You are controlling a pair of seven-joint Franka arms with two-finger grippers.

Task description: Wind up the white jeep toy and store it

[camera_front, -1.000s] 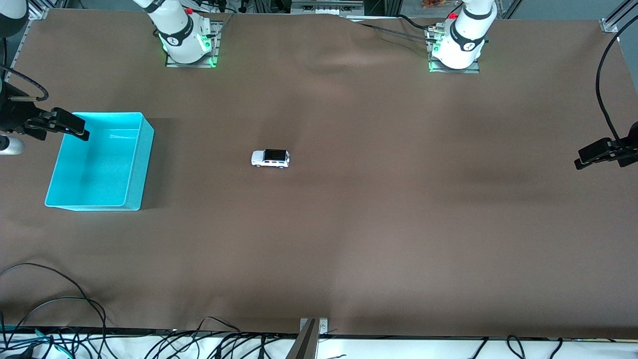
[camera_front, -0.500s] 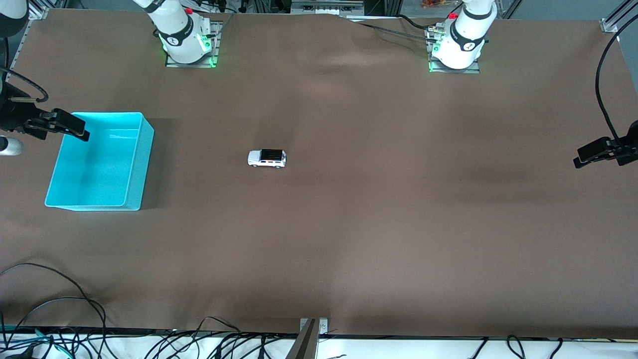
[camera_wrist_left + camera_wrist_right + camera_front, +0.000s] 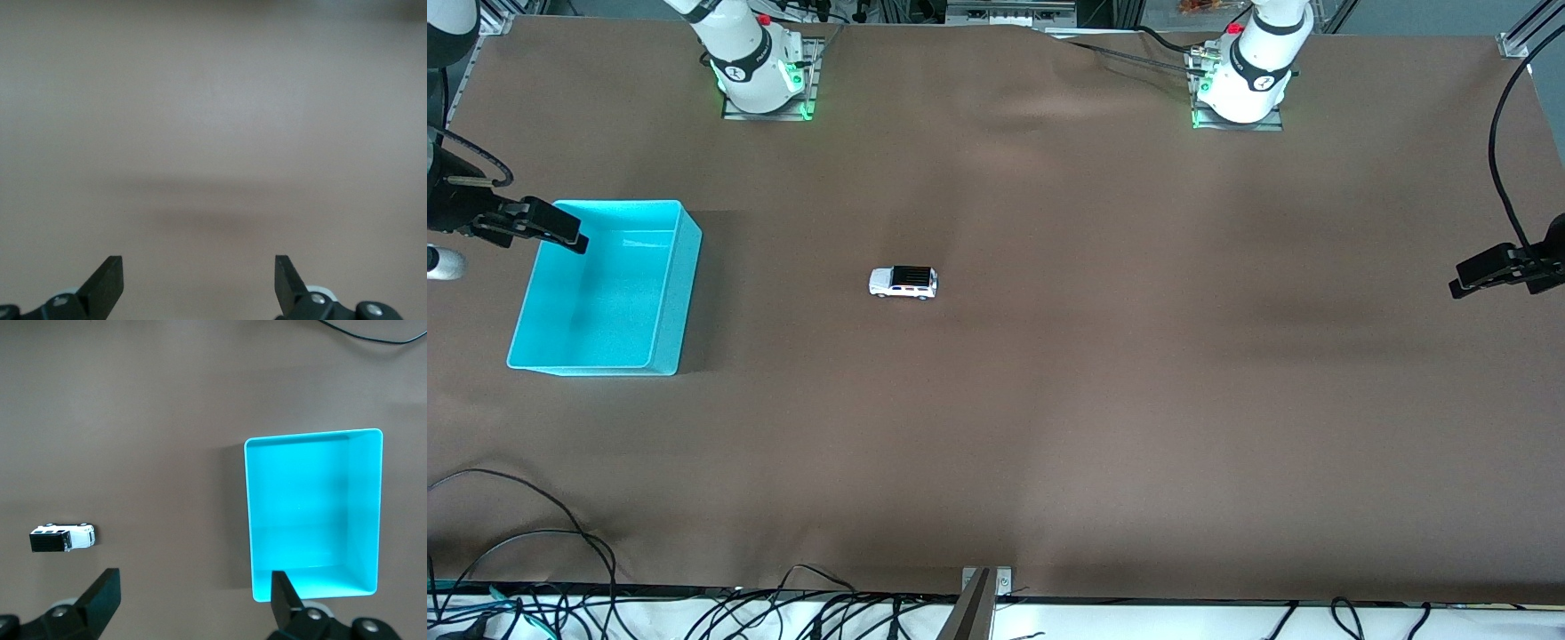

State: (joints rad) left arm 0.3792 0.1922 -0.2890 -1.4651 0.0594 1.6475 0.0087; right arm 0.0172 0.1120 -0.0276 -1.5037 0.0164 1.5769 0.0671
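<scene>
Sitting on matte brown table (image 3: 1049, 400): boxy white jeep (image 3: 903, 282), well apart from smooth rectangular cyan bin (image 3: 667, 293). Hovering, jaws apart, gripping nothing: right gripper (image 3: 193, 600) over bin edge, left gripper (image 3: 199, 283) over bare cloth.

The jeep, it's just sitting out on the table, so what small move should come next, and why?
Probably bring the right gripper from over the bin's edge toward the jeep. The jeep stands alone on the table, outside the bin. Both grippers are open and empty, and the left gripper waits at its own end, seemingly farther from the jeep.
</scene>
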